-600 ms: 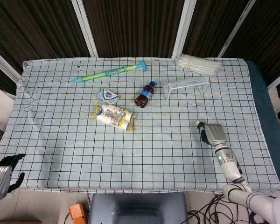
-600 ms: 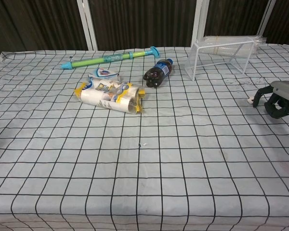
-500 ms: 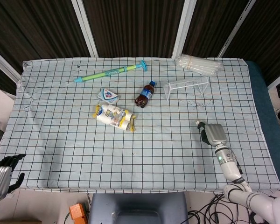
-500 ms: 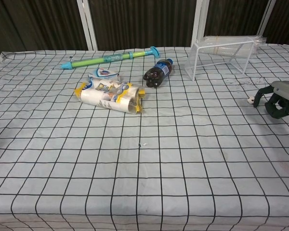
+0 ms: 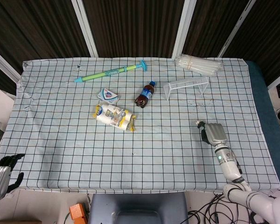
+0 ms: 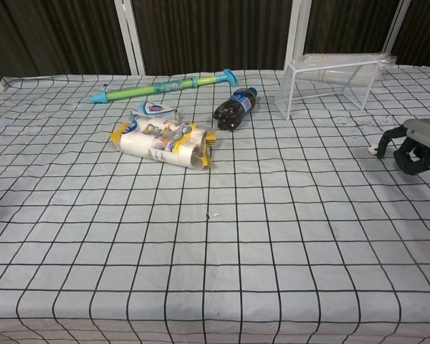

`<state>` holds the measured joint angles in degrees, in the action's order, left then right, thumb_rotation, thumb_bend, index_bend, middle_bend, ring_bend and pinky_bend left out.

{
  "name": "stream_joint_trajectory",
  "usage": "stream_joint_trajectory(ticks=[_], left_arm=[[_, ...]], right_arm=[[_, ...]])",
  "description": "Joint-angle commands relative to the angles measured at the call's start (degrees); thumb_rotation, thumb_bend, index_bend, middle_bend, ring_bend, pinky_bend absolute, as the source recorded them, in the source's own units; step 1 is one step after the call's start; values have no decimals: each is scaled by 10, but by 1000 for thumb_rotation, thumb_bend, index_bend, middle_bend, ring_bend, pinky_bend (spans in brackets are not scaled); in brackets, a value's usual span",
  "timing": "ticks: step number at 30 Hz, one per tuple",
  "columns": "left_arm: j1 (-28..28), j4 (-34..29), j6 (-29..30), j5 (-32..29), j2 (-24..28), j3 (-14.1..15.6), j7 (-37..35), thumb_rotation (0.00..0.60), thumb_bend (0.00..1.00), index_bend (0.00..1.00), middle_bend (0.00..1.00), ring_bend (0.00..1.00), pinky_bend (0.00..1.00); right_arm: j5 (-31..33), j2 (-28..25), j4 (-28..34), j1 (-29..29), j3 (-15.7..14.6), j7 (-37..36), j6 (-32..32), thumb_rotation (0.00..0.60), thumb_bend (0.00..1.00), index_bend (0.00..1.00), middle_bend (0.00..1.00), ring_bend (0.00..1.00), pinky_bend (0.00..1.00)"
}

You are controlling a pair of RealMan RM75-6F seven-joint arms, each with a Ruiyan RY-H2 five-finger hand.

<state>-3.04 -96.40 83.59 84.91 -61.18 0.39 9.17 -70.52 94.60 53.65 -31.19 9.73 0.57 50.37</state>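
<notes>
Little has been moved: below the clear rack the right hand is kept curled on nothing, a small white bit is left ungrabbed beside it, and the left hand is held open far away.

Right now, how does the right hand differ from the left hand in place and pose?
The right hand is over the checked table, fingers curled downward; the left hand hangs off the table's near left corner, dark fingers spread. The right hand also shows in the chest view; the left hand does not. Both hold nothing.

Lab: gridded test table, loose floor cables.
</notes>
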Motion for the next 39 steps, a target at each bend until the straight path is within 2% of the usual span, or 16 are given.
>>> stream_joint_trajectory(ticks=[1, 6, 7, 9, 10, 11, 12, 19, 39], left_arm=[[-1, 1, -1, 0, 0, 0, -1, 600, 392, 252, 303, 265, 431], [-2, 0, -4, 0, 0, 0, -1, 600, 392, 252, 303, 264, 431], [-2, 0, -3, 1, 0, 0, -1, 600, 392, 252, 304, 265, 431], [-2, 0, -2, 2, 0, 0, -2, 600, 392, 252, 303, 264, 431], [-1, 0, -2, 3, 0, 0, -2, 600, 393, 252, 303, 264, 431], [-1, 0, -2, 3, 0, 0, -2, 600, 392, 252, 303, 264, 431], [-1, 0, -1, 3, 0, 0, -2, 600, 392, 252, 303, 264, 431], [-2, 0, -3, 3, 0, 0, -3, 600, 393, 252, 303, 264, 432], [-3, 0, -6, 1, 0, 0, -2, 600, 393, 252, 304, 264, 432]], right_arm=[[2, 2, -3, 0, 0, 2, -1, 600, 784, 527, 907, 1000, 933], [4, 4, -8, 0, 1, 7, 1, 600, 783, 527, 907, 1000, 933], [5, 5, -10, 0, 2, 8, 2, 600, 783, 491, 907, 1000, 933], [7, 8, -13, 0, 4, 10, 6, 600, 784, 286, 907, 1000, 933], [7, 9, -15, 0, 4, 10, 6, 600, 785, 138, 907, 1000, 933], [9, 8, -14, -1, 5, 9, 2, 600, 786, 35, 907, 1000, 933], [10, 6, -10, -1, 6, 4, 0, 600, 786, 3, 907, 1000, 933], [-2, -9, 2, 0, 1, -24, -6, 600, 786, 0, 907, 1000, 934], [-3, -12, 5, 1, -4, -23, -7, 600, 786, 0, 907, 1000, 934]])
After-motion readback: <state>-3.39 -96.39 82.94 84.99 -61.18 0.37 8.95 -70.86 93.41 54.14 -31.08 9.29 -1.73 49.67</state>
